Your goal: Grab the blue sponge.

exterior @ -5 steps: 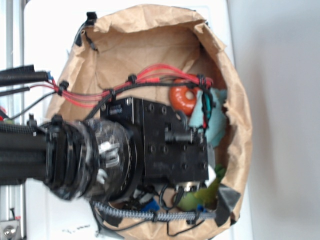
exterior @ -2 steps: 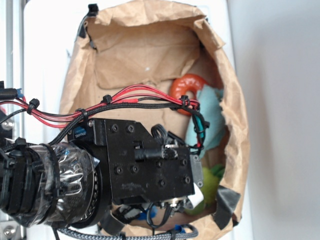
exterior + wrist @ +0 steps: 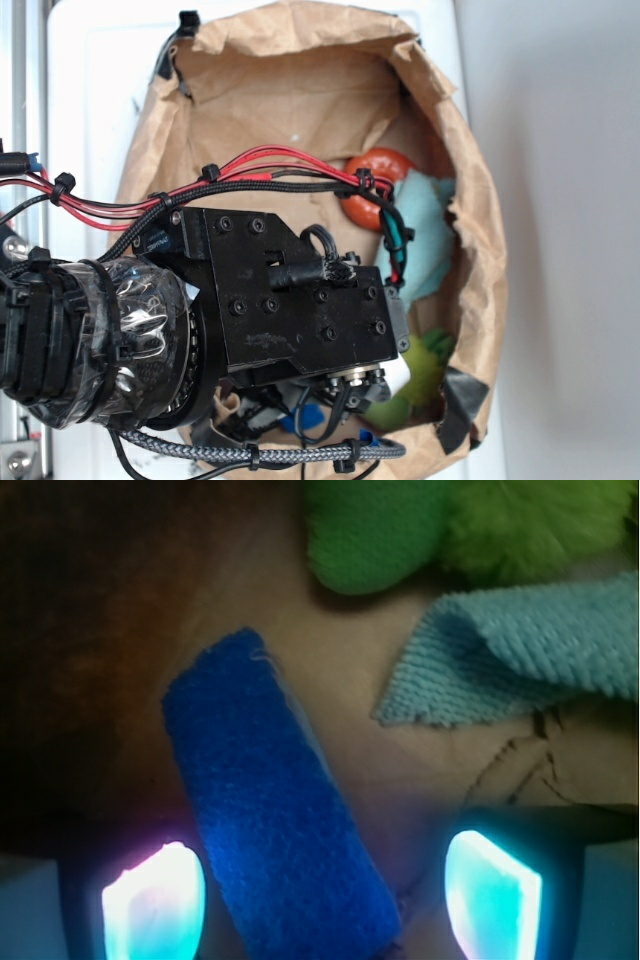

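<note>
In the wrist view the blue sponge (image 3: 275,810) lies flat on the brown paper, slanting from upper left to lower right. My gripper (image 3: 323,898) is open and set astride the sponge's near end. The left fingertip (image 3: 155,900) is close beside the sponge. The right fingertip (image 3: 492,892) stands well clear of it. Neither pad visibly touches the foam. In the exterior view the arm's black wrist block (image 3: 300,310) reaches down into the paper bag (image 3: 250,90) and hides the fingers and most of the sponge.
The bag's crumpled walls rise on every side. An orange ring (image 3: 378,185) and a pale teal cloth (image 3: 425,235) lie at the right, with a green plush toy (image 3: 420,375) below. From the wrist, the teal cloth (image 3: 510,660) and green plush (image 3: 400,530) lie just beyond the sponge.
The wrist block has shifted toward the lower left of the exterior view and tilted, uncovering more of the orange ring and teal cloth. It has moved little over the last half second.
</note>
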You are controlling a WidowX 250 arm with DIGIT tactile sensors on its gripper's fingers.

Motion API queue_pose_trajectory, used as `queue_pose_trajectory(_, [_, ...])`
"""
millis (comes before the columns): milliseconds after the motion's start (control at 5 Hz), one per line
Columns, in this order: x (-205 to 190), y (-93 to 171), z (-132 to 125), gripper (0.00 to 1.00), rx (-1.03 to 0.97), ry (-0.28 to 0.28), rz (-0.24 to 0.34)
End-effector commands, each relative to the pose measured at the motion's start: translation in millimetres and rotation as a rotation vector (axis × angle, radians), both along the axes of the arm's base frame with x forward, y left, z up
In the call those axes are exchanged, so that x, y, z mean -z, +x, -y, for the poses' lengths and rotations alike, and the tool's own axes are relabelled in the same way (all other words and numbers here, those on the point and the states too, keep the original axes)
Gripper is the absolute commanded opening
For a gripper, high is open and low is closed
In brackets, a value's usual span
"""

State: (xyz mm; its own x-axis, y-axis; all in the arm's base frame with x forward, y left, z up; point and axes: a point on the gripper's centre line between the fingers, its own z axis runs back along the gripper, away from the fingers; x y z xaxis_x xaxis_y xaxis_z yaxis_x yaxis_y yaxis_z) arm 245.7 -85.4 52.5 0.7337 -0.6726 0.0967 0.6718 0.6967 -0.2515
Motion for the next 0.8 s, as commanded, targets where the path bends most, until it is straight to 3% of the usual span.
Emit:
queue_pose_trajectory(0, [17,-9,15,1.0,0.114,-0.066,0.031])
queue_pose_trajectory(200, [52,-20,30,1.0,0.14,0.039,0.038])
queue_pose_trajectory(400, [51,-22,31,0.0,0.071,0.097,0.078])
queue_pose_trajectory(600, [40,-15,22,0.0,0.045,0.074,0.066])
